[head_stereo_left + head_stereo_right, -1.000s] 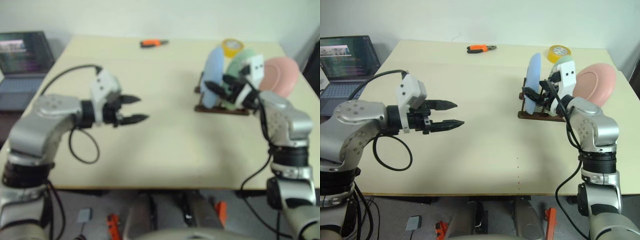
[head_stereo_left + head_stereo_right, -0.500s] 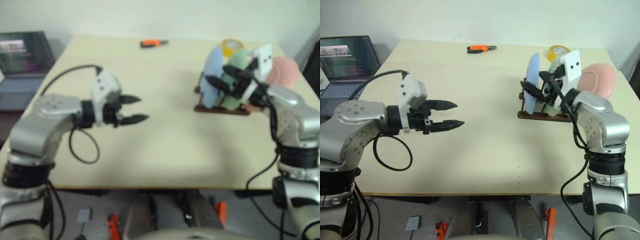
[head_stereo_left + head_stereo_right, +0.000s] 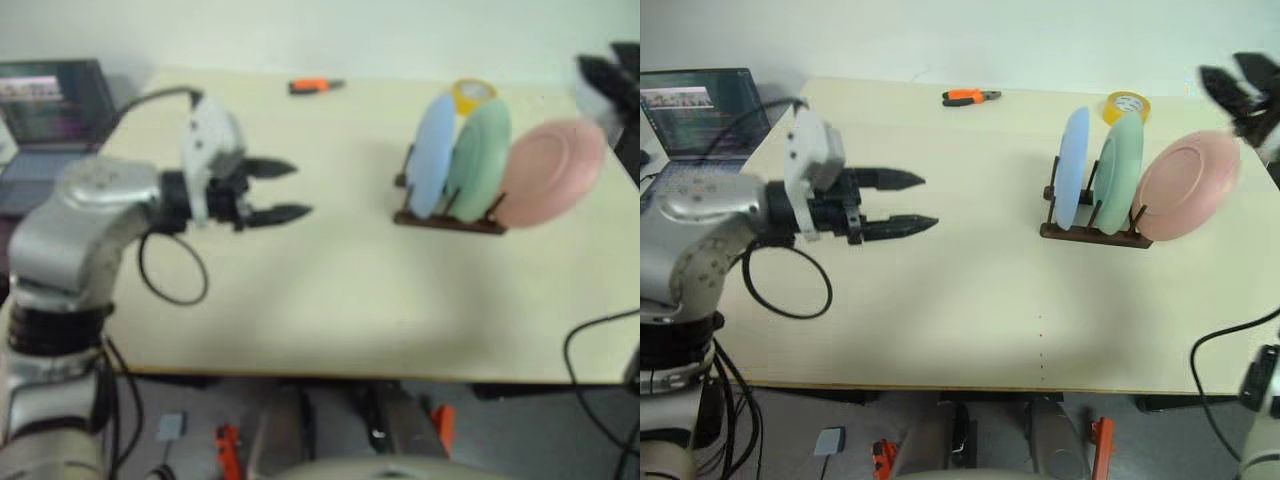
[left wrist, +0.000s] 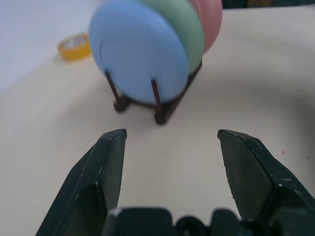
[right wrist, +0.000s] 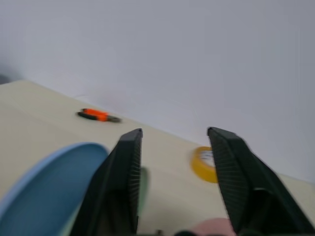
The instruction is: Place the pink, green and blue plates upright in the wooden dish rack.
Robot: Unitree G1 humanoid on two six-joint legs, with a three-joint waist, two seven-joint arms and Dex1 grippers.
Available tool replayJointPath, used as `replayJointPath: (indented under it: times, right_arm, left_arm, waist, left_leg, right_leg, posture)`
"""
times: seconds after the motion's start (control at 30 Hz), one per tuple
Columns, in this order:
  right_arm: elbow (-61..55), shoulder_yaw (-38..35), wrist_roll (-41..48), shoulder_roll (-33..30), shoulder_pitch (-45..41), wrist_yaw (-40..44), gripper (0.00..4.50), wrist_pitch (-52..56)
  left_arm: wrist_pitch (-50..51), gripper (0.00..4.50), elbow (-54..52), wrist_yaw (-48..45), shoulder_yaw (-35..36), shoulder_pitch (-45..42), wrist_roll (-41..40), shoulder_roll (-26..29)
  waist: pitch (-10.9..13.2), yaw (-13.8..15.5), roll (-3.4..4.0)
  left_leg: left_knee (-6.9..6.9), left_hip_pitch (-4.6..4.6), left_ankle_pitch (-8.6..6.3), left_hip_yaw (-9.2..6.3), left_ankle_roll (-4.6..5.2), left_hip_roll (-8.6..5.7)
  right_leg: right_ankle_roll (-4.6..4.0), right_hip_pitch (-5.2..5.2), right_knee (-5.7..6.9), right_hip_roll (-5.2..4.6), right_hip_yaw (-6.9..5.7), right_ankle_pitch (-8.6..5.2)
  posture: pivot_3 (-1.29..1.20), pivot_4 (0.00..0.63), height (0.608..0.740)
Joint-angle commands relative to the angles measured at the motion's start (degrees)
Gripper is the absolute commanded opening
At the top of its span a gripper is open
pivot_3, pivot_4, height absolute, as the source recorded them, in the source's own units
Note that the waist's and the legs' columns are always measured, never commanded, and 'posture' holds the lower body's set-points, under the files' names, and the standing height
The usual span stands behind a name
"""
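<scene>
two grippers, both empty. left gripper (image 3: 925,201) hangs over the bare left half of the table (image 3: 970,290), fingers spread wide w/ nothing between them, pointing across toward the wooden dish rack (image 3: 1095,232) but well apart from it. right gripper (image 3: 1238,92) is up by the table's far right corner, above and just beyond the pink plate (image 3: 1185,185), not touching it; in the right wrist view its two fingers stand apart w/ only background between them, so it grips nothing.

outward from there: rack sits right of centre. blue plate (image 3: 1071,168) stands on edge at the rack's left end, between pegs, near upright. green plate (image 3: 1117,172) stands on edge next to it, just beside the blue one, leaning a little. pink plate is at the rack's right end, tilted well back w/ its face turned toward the camera; can't tell if its lower edge sits in a peg slot or only leans on the rack's end.

progress, as i judge it: all 3 plates are at the rack and none lies flat on the table, so the job looks done or v. nearly. only doubt is the pink one, which may want straightening.

yellow tape roll (image 3: 1127,104) and orange pliers (image 3: 971,96) lie at the far edge, laptop (image 3: 695,110) off to the left.
</scene>
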Motion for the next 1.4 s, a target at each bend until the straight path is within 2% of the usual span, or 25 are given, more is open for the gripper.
replayJointPath:
  times: [0.03, 0.13, 0.33, 0.7, 1.13, 1.4]
  right_arm:
    - [4.47, -1.34, -5.32, -1.28, 0.96, -6.15, 1.06, -2.68]
    - [4.17, 0.60, -8.09, -0.46, 3.20, -8.73, 0.02, -2.77]
    - [1.93, 4.00, -11.19, 2.00, 6.44, -12.40, 0.02, 0.68]
    - [1.51, 6.04, -12.73, 6.30, 7.01, -15.47, 0.02, 3.50]
    - [-1.46, 9.67, -12.54, 9.41, 1.69, -12.68, 0.02, 1.64]
    - [0.41, 9.94, -14.43, 6.81, 2.12, -11.04, 0.02, 0.58]
  left_arm:
    - [-0.48, 3.26, -0.01, 2.08, -5.82, -6.27, 2.46, -4.82]
    - [-0.65, 3.26, -1.01, 2.25, -11.78, -7.43, 4.06, -9.71]
    - [2.06, 3.26, 2.39, 6.19, -18.26, -9.44, 10.61, -12.99]
    - [9.78, 3.26, -1.12, 9.86, -19.04, -11.15, 11.10, -17.62]
    - [11.05, 3.26, -1.42, 11.29, -18.83, -11.55, 11.81, -18.65]
    - [10.22, 3.26, -0.49, 11.65, -18.24, -10.36, 13.10, -17.00]
  waist:
    - [-0.01, -0.11, 0.01]
    - [-0.06, -0.22, 0.11]
    - [-0.02, -1.21, 0.22]
    - [-0.03, -0.77, 0.23]
    - [-0.03, -0.60, 0.25]
    - [-0.03, -0.49, 0.25]
  left_leg:
    - [0.04, 0.01, 0.00, 0.01, 0.00, -0.02]
    - [0.06, 0.06, 0.02, 0.10, 0.04, -0.07]
    - [0.00, 0.11, 0.03, 0.07, 0.04, -0.03]
    - [0.03, 0.03, 0.02, 0.05, 0.04, -0.05]
    - [0.03, 0.05, 0.03, 0.00, 0.04, -0.04]
    - [0.04, 0.04, 0.03, 0.03, 0.04, -0.05]
  right_leg:
    - [0.04, 0.04, 0.00, 0.00, 0.02, 0.02]
    - [0.14, 0.06, 0.02, -0.01, 0.17, 0.09]
    - [0.40, -0.04, 0.19, 0.20, 0.24, 0.24]
    - [0.50, -0.02, 0.04, 0.09, 0.21, 0.28]
    - [0.48, -0.03, 0.09, 0.12, 0.18, 0.28]
    - [0.48, -0.02, 0.07, 0.10, 0.19, 0.28]
  posture:
    - [0.00, 0.150, 0.740]
    - [0.00, 0.150, 0.740]
    - [0.00, 0.150, 0.740]
    - [0.00, 0.150, 0.740]
    - [0.00, 0.150, 0.740]
    - [0.00, 0.150, 0.740]
